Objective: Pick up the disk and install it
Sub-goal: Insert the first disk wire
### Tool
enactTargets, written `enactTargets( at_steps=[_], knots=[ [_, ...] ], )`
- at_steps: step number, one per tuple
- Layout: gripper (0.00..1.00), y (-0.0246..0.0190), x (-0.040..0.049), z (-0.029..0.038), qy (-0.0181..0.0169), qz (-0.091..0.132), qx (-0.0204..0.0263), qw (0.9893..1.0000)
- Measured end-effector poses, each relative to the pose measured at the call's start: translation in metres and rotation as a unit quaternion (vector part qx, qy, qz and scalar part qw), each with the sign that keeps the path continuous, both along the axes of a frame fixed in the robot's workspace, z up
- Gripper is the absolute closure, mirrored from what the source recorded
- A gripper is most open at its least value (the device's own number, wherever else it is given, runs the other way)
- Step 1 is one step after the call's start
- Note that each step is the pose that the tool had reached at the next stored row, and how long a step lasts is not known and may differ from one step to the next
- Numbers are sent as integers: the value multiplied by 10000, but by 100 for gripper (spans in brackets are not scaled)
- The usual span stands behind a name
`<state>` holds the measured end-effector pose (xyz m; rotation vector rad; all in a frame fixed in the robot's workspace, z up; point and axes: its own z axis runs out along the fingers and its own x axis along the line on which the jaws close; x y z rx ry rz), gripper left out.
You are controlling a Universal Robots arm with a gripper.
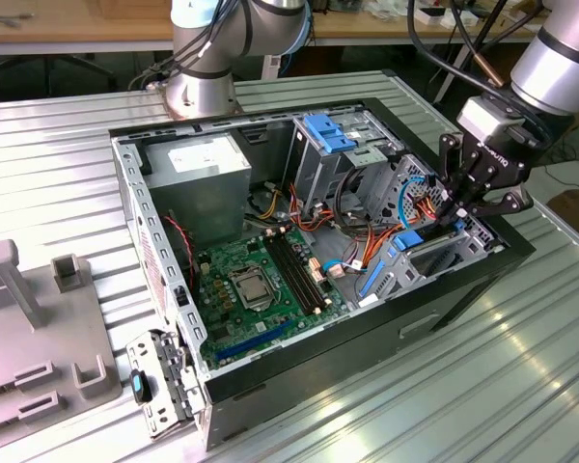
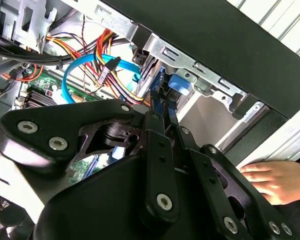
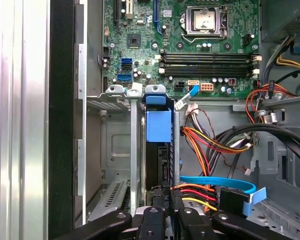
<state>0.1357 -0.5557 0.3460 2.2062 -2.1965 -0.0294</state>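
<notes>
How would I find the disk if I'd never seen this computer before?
Find the open computer case on the ribbed metal table, then the black gripper reaching into its corner at the exterior view's right. The disk stands on edge in the metal bay there, right at the gripper's fingers. Its chunky bright blue carrier sets it apart from the thin blue cable beside it.

The setting is a robotics lab or electronics assembly workshop. An open black desktop computer case lies on its side on a ribbed, silver-grey metal work surface, exposing a green motherboard and bundled red, yellow and orange wiring. The silver-grey base of a second robot arm is bolted to this surface. Grey plastic holding fixtures stand beside the case. A long wooden workbench runs behind.
</notes>
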Motion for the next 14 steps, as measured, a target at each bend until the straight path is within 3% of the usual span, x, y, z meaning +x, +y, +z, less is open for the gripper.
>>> enactTargets(
  at_steps=[14],
  knots=[
    [83, 0, 0, -20, 0, 0, 12, 10000]
  ],
)
